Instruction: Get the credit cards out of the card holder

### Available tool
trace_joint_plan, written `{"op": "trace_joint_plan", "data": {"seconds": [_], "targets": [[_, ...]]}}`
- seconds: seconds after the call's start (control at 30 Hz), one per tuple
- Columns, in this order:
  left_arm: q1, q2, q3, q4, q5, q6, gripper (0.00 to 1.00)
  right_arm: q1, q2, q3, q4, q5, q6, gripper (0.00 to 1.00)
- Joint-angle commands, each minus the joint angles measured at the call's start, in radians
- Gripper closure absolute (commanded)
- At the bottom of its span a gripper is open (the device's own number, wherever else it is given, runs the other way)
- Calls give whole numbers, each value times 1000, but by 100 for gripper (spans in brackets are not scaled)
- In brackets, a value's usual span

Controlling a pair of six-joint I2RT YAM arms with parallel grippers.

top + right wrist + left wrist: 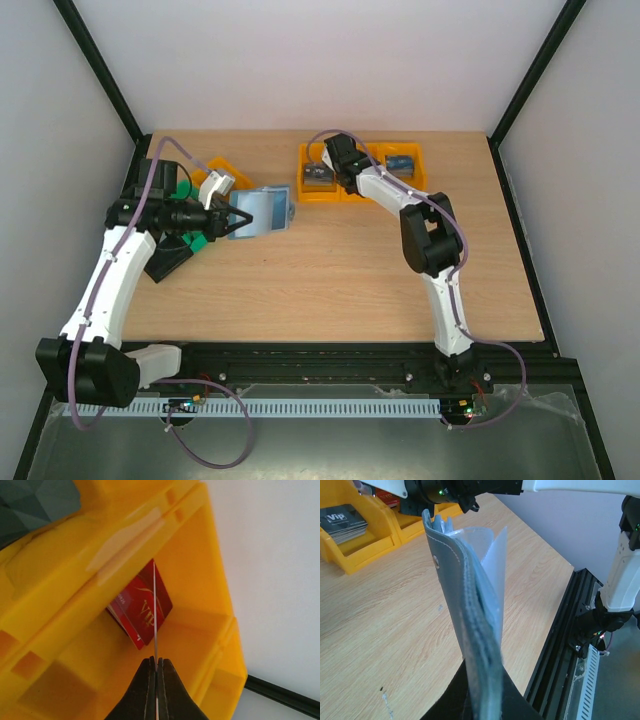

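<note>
The table [330, 280] fills the middle of the top view. The left arm [105, 285] lies along the left of the frame and the right arm [430, 240] reaches from lower right to upper centre.

The orange bin row [318, 196] stands at the upper centre of the table.

The card holder [262, 210] is left of centre, lifted off the table and clamped at one end by the left gripper [236, 222], whose fingers are pressed onto it. In the left wrist view it stands edge-on and upright, slightly parted, with a pale leaf [496, 570] on its right side. I cannot tell whether this leaf is a card or a pocket.

The right gripper [156, 667] is over a bin compartment, its fingers pinching a thin card [154, 615] seen edge-on.

A red card [140, 611] lies inside that compartment behind it.

Dark cards [342, 522] sit stacked in a bin at the upper left of the left wrist view.
</note>
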Motion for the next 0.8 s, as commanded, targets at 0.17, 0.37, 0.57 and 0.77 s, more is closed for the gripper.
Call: {"op": "trace_joint_plan", "data": {"seconds": [0.17, 0.37, 0.57, 0.77], "targets": [[10, 17, -2, 0, 13, 21, 98, -17, 84, 71, 91, 82, -112, 99], [14, 23, 0, -8, 13, 29, 98, -23, 145, 119, 134, 103, -138, 99], [14, 31, 5, -16, 16, 37, 98, -29, 187, 125, 208, 132, -161, 98], [16, 40, 9, -21, 16, 42, 98, -32, 212, 118, 246, 131, -167, 98]]}}
